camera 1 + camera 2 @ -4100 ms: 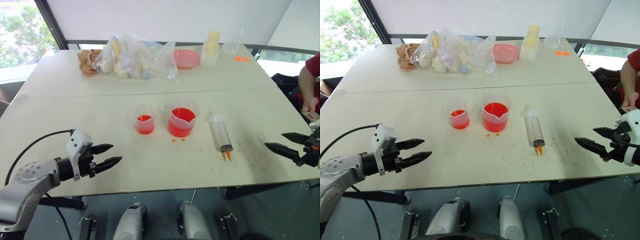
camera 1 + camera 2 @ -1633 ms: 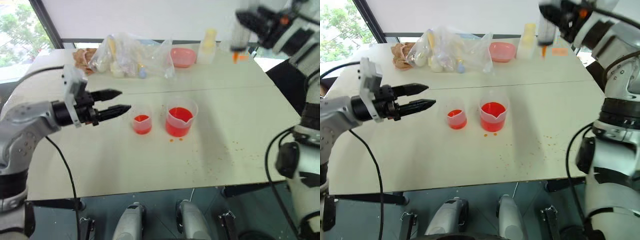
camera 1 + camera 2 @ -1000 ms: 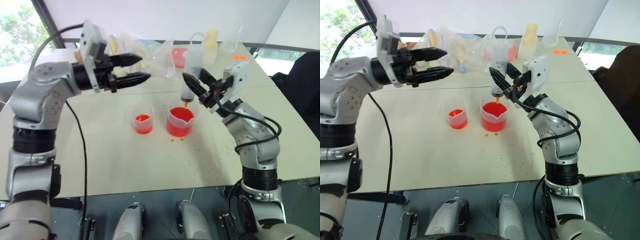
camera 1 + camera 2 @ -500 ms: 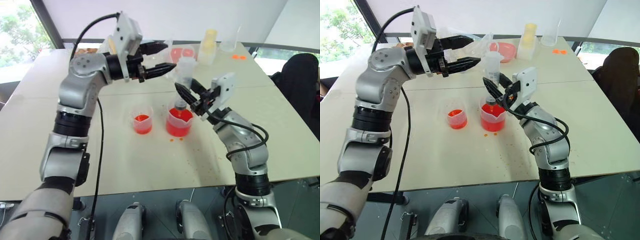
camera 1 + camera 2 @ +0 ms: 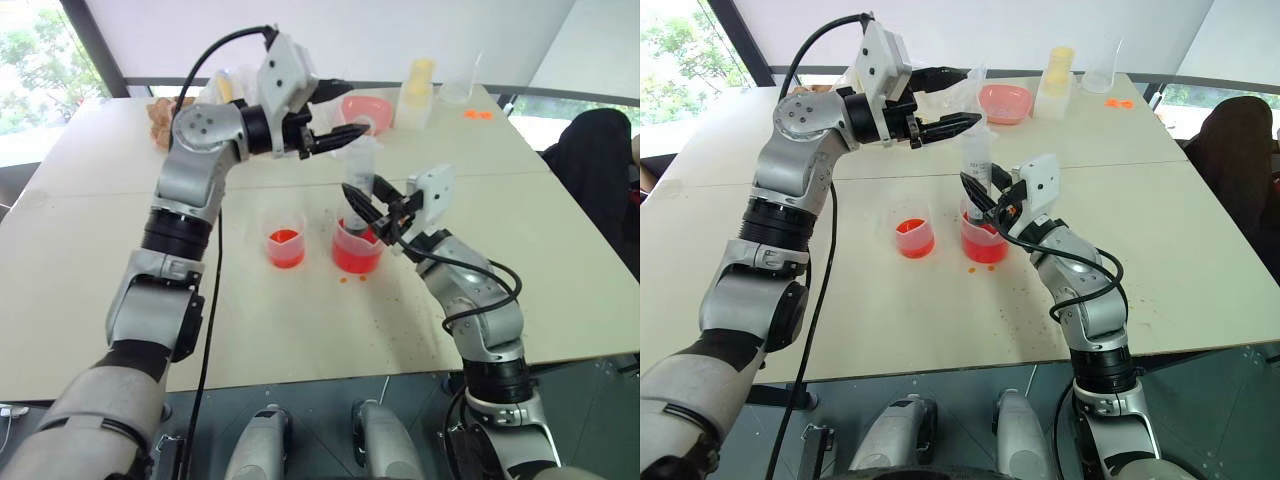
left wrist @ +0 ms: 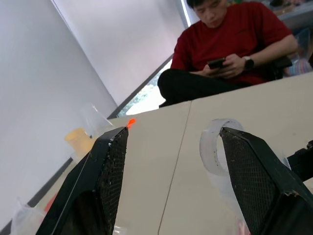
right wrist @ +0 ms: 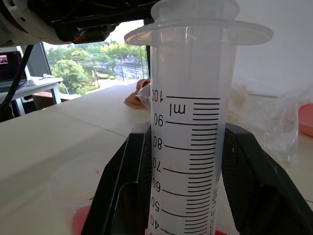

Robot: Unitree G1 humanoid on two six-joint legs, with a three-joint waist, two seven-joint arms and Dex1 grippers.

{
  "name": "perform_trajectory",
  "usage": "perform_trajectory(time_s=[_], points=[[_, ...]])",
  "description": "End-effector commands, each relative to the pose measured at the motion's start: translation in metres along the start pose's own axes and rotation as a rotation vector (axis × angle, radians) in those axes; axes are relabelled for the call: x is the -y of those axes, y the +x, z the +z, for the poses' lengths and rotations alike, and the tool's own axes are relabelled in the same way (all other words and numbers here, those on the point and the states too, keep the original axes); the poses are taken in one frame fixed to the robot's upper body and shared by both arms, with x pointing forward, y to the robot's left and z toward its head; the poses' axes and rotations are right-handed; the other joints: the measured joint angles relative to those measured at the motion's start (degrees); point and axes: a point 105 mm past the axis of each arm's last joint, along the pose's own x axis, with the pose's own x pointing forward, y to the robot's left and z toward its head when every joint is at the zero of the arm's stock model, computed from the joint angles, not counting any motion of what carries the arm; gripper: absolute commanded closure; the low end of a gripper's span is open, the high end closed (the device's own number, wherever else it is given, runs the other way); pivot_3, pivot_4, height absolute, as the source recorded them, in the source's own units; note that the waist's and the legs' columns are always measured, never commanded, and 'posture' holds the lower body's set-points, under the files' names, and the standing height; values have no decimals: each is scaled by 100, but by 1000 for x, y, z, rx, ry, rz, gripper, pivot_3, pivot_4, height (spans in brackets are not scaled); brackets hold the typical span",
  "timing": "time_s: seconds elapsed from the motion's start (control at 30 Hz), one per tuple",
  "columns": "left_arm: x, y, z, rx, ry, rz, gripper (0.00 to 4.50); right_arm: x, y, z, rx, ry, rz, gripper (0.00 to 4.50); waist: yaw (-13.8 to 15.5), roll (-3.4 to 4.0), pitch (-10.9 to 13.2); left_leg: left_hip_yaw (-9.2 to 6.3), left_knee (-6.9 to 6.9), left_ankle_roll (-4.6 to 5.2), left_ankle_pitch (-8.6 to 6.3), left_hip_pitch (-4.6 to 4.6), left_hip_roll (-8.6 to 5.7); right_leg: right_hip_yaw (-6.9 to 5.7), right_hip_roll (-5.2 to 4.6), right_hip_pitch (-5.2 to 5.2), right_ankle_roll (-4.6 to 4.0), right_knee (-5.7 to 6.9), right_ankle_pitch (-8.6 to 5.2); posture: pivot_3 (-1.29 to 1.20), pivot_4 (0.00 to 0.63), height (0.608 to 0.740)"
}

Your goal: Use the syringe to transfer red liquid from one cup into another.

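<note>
Since a second ago the left gripper (image 5: 352, 133), fingers apart, has swung nearer the plunger ring. The right gripper (image 7: 188, 188) clamps the syringe (image 5: 977, 165) upright, tip apparently in the beaker (image 5: 983, 236). Drawing and delivery to the smaller cup (image 5: 913, 236) remain.

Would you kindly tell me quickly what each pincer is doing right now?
Left pincer: open, holding nothing.
Right pincer: shut on the syringe.

Syringe (image 5: 362, 185) upright in beaker (image 5: 358, 250); smaller cup (image 5: 285, 245) left.
</note>
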Motion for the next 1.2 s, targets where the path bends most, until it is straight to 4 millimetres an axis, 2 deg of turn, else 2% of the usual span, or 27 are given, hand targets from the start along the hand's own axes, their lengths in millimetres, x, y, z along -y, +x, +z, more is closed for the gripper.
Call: perform_trajectory(time_s=[0.03, 0.13, 0.17, 0.33, 0.57, 0.8, 1.2], points=[[-2, 2, 13, 20, 59, -14, 2935, -13, 1, 21, 99, -32, 44, 3085, 1, 0, 0, 0, 0, 0, 0, 0, 0, 0, 0, 0, 0, 0, 0, 0, 150, 740], [4, 4, 18, 51, 52, -31, 4199, -14, 1, 16, 93, -25, 40, 3085, 4, 0, 0, 0, 0, 0, 0, -1, 0, 0, 0, 0, 0, 0, 0, 0, 150, 740], [5, 5, 20, 61, 51, -37, 4468, -14, 1, 13, 91, -21, 35, 3085, 2, 0, 0, -1, 1, 0, 0, -1, 0, 0, 0, 1, 0, 0, 0, 0, 150, 740], [5, 4, 24, 74, 58, -54, 4468, -15, 2, -3, 73, -30, 29, 3085, -4, 0, 0, 0, 1, 0, 0, 0, 0, 0, 0, 0, 1, 1, 0, 0, 150, 740], [-11, 3, 35, 89, 119, 9, 4468, -16, 5, -20, 46, -64, 28, 3085, -10, 0, 0, -1, 1, 0, 0, 2, 0, 0, 1, 0, 1, 4, 0, 0, 150, 740], [-29, -1, 51, 116, 182, 73, 4468, -15, 8, -27, 41, -71, 27, 3085, -10, 0, 0, -1, 2, 0, 0, 2, 0, 0, 1, 0, 1, 6, 0, 0, 150, 740], [-41, -4, 57, 113, 221, 90, 4468, -17, 7, -34, 29, -66, 31, 3085, -12, 0, 0, -1, 3, 0, 0, 4, -1, 0, 1, 0, 1, 15, 0, 0, 150, 740]])
